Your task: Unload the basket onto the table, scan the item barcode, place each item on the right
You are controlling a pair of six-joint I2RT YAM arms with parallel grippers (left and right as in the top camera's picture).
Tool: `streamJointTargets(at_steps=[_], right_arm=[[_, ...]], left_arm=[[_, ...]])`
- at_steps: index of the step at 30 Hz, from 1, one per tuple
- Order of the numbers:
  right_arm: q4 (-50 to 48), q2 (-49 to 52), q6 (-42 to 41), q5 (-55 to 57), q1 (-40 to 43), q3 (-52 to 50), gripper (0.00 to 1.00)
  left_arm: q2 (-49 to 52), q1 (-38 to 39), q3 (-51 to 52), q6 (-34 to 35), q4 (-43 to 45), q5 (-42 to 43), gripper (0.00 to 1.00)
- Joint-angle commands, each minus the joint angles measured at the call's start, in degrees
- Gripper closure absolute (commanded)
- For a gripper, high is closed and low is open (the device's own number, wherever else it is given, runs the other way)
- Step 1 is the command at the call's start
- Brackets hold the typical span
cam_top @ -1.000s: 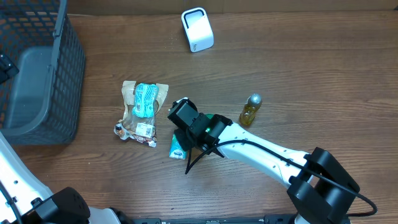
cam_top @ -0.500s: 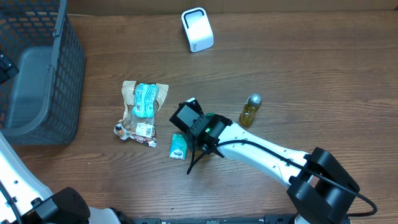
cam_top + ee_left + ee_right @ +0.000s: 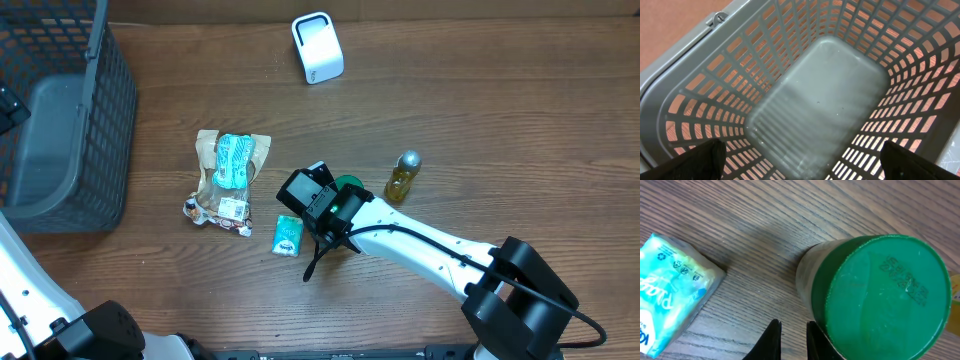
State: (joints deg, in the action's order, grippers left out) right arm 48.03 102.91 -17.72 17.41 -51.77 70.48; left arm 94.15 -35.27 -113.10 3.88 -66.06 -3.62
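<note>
At the right hand [image 3: 793, 341]: nearly closed, only a thin slit between its dark fingers [image 3: 771, 339], gripping nothing. Set low over the wood-grain counter [image 3: 740, 220], pointing down at it; whether touching it, cannot tell. Just beside the fingers, on the right in the wrist view: can [image 3: 880, 305], upright, green lid up, a stamped code on the lid too small to read. A little farther, on the hand's other side: pack [image 3: 670, 290] of tissues, teal and white, flat on the counter, clear of the fingers and apart from the can. Beyond the can, away from the hand: bottle [image 3: 402, 178] of yellow liquid, upright, silver cap. Past the pack, farther out on that side: bag [image 3: 229, 180], brown with a teal label, lying flat, a white sticker near its lower end. Well ahead of the hand, near the counter's far edge: scanner [image 3: 317, 47], white, standing alone, well apart from every item. Far off at the counter's left end, under the left hand [image 3: 810, 162]: basket [image 3: 715, 60], grey, with lattice walls. Spread fully wide, fingertips [image 3: 695, 162] at either lower corner of its own view, holding nothing, aimed down into the basket.
</note>
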Motion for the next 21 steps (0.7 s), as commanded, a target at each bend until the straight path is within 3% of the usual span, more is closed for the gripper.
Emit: streamJointTargets(at_steps=[1, 5, 7, 8, 9, 10, 16, 21], right_arm=[[-0.13, -0.02, 0.22, -4.09, 0.07, 3.54, 0.86], [2.64, -0.02, 0.13, -6.45, 0.07, 9.81, 0.84], [4.00, -0.02, -0.31, -6.54, 0.07, 13.27, 0.76], [4.63, -0.02, -0.61, -6.49, 0.07, 15.21, 0.67], [5.29, -0.02, -2.05, -5.70, 0.17, 16.83, 0.49], [6.12, -0.02, -4.44, -4.26, 0.37, 18.34, 0.39], [11.21, -0.02, -17.90, 0.11, 3.87, 21.62, 0.00], [14.14, -0.02, -24.24, -1.73, 8.76, 19.56, 0.00]], left_arm=[[0.46, 0.04, -1.01, -1.11, 0.04, 0.50, 0.00], [0.46, 0.04, -1.01, -1.11, 0.04, 0.50, 0.00], [0.46, 0.04, -1.01, -1.11, 0.04, 0.50, 0.01], [0.46, 0.04, -1.01, -1.09, 0.04, 0.50, 0.00], [0.46, 0.04, -1.01, -1.11, 0.02, 0.50, 0.01], [0.46, 0.04, -1.01, -1.11, 0.04, 0.48, 0.01], [0.46, 0.04, -1.01, -1.11, 0.04, 0.50, 0.01], [0.46, 0.04, -1.01, -1.11, 0.02, 0.50, 0.00]])
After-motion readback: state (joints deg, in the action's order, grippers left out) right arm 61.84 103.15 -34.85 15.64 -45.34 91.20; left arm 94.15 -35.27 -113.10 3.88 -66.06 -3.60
